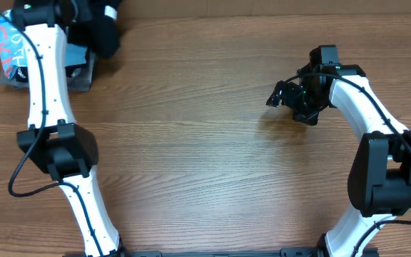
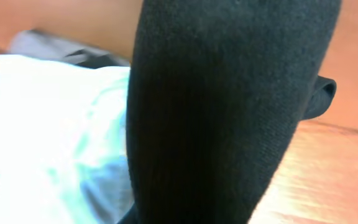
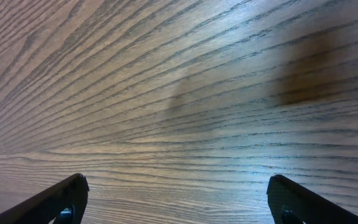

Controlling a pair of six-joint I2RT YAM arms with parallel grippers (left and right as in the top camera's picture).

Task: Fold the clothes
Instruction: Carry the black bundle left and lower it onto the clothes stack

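Overhead: print on light blue shirt unreadable; black T-shirt beside it.

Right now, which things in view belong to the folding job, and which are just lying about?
Job:
- black T-shirt
- light blue printed shirt
- grey garment, behind the blue shirt

Lying about:
- nothing

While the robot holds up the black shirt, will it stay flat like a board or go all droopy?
Probably droopy: the black shirt looks like soft knit cloth, hanging from my left gripper. It is likely light and won't roll. It might snag or drag the light blue shirt beside it.
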